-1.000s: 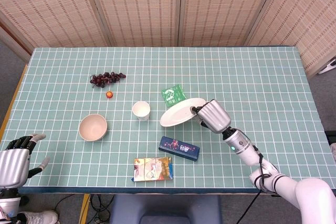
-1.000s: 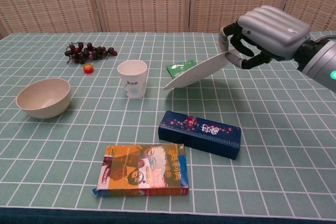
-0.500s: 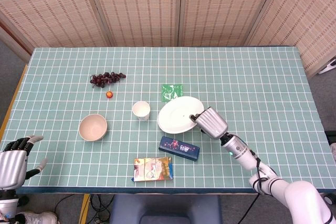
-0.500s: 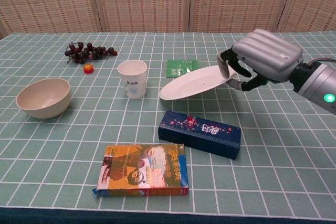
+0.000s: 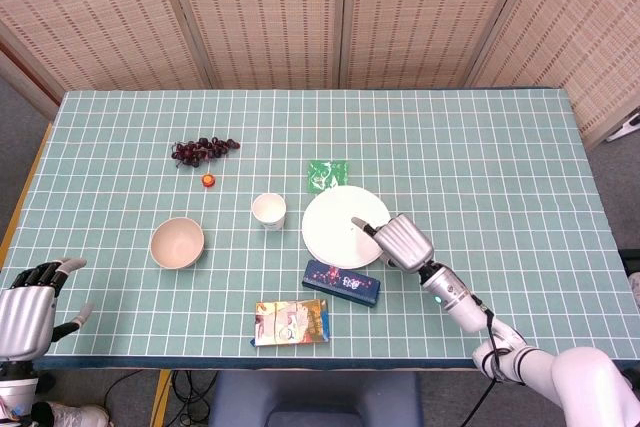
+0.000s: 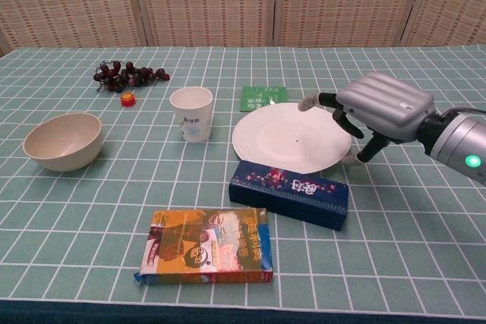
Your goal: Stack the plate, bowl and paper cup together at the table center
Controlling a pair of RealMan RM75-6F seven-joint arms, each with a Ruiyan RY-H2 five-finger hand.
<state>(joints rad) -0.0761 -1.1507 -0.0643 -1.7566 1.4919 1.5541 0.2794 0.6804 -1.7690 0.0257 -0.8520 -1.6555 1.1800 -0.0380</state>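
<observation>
Plate (image 5: 342, 226) lies flat on the table (image 5: 500, 167) near its middle, so step one looks done; the bowl (image 5: 177, 242) and paper cup (image 5: 268, 210) stand apart to its left, not yet stacked. Right hand (image 6: 376, 110) sits at the plate's right rim with fingers spread over the edge, apparently let go, though whether the thumb touches the rim I cannot tell. Left hand (image 5: 25, 312) hangs off the table's near-left corner, fingers apart, holding nothing.

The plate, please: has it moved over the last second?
Yes. The plate, tilted above the table earlier, now lies flat beside the green packet; the right hand remains at its rim.
</observation>
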